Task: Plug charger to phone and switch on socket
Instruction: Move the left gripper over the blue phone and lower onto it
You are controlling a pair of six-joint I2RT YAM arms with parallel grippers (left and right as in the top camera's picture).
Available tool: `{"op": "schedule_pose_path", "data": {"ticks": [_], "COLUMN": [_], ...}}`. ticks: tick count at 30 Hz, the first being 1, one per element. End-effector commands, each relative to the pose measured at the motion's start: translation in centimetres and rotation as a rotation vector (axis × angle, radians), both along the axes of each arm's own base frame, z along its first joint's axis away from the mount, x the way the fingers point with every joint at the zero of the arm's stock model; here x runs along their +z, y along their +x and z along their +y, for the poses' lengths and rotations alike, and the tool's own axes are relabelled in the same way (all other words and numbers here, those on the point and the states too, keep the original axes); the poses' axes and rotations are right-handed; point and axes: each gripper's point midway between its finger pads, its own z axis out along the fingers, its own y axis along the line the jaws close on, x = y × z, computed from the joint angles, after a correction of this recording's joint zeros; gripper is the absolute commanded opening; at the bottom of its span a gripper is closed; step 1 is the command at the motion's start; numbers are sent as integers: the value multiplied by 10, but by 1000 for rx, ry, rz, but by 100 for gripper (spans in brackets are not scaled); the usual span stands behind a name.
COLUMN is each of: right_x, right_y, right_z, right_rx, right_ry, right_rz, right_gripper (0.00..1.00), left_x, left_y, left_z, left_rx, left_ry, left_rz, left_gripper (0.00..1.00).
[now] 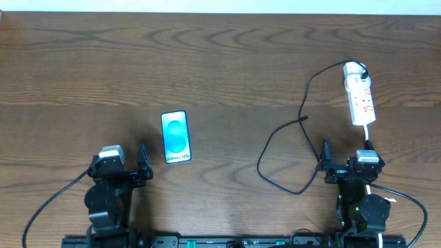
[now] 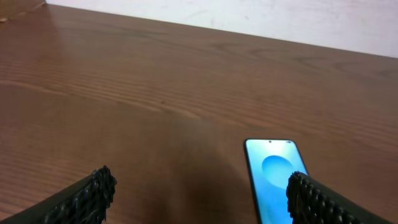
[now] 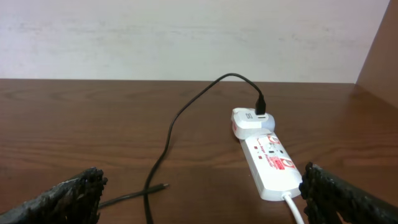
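Left gripper (image 1: 127,158): jaws spread wide, nothing between them. In the left wrist view only the two ribbed fingertips (image 2: 99,190) show, cut off by the bottom edge.

The phone (image 1: 176,137) lies flat on the table (image 1: 220,62), screen up, just ahead of the left gripper and slightly to its right. From the left wrist its lower end is cut off by the bottom edge, and the lettering cannot be read there.

Right gripper (image 1: 346,157): jaws also spread wide, holding nothing.

The socket (image 1: 360,100) lies at the far right of the table, ahead of the right gripper. Its white cord (image 1: 368,134) runs back toward the arm and disappears under it. Switch position: probably not readable at this size (red markings visible, nothing finer).

The charger (image 1: 260,164): its white plug head (image 1: 354,68) sits in the far end of the socket. The black cable arcs left, crosses itself and makes a loose loop between socket and phone. Its small tip (image 1: 306,119) lies free on the wood, well apart from the phone. The near part of the loop runs off the bottom of the right wrist view.
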Motion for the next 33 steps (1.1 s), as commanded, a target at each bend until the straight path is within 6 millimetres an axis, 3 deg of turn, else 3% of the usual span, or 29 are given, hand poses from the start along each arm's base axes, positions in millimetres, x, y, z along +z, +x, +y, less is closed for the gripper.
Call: {"op": "schedule_pose_path", "data": {"ticks": [1,8,13,21,27,33], "right_x": [0,0,0,0,0,0], "right_y": [0,0,0,0,0,0], "right_z": [0,0,0,0,0,0], "right_rx": [-1,-1,-1,-1,-1,-1], "right_ry": [-12,-12,-12,-12,-12,-12], "right_rz": [0,0,0,0,0,0], "right_gripper": [99,99,99,99,99,99], "left_x": [34,78,103,134,131,96], "left_y": [5,21,33,46,65,84], "left_z": [-6,-22,-22,-52,-64,-83], "left_rx": [-36,-129,-115,-189,-138,-148], "left_ry": [-8,-65,-128,-151,-110,4], "left_rz": [-32,28,122,251,371,528], "left_gripper": [90,90,90,90,91,91]}}
